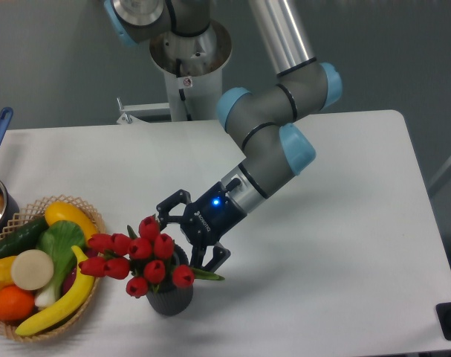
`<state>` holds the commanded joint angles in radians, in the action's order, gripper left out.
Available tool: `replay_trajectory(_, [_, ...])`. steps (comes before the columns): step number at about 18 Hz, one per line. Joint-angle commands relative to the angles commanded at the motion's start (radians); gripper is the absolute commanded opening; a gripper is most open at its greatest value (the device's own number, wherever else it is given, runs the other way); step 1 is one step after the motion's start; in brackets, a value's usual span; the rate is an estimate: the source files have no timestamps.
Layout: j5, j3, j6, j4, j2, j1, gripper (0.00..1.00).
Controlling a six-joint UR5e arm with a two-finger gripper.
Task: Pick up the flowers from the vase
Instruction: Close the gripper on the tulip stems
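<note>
Camera view: gripper (182, 236) spread open beside the flowers (140, 255) in the vase (169, 299); buds look light and crushable, so I'd pinch the bundled stems

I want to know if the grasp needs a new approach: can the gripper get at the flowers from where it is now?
Probably yes. The gripper is open and sits right beside the flowers on their right, with nothing between them. The blooms lean left over the vase, toward the basket, which lies on their far side.

Red tulip flowers (140, 256) — leaning left — stand in the dark ribbed vase (169, 296).
</note>
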<state>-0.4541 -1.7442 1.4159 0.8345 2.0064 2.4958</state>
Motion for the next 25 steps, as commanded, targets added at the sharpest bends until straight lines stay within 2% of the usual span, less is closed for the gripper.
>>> replay_trajectory(7, [0.002,0.003,0.0,-0.002,0.002,-0.014,0.99])
replay_trajectory(11, [0.002,0.005,0.0,-0.002,0.002,-0.014,0.78])
replay_trajectory(14, [0.003,0.006,-0.002,-0.002,0.0,-0.012,0.67])
replay_trajectory(17, [0.003,0.009,-0.002,-0.002,0.0,-0.012,0.59])
replay_trajectory(19, [0.006,0.009,-0.002,-0.002,-0.002,-0.006,0.58])
replay_trajectory(22, [0.005,0.009,-0.006,-0.002,-0.002,-0.006,0.49])
replay_trajectory(25, [0.006,0.009,-0.009,-0.002,-0.002,-0.005,0.47])
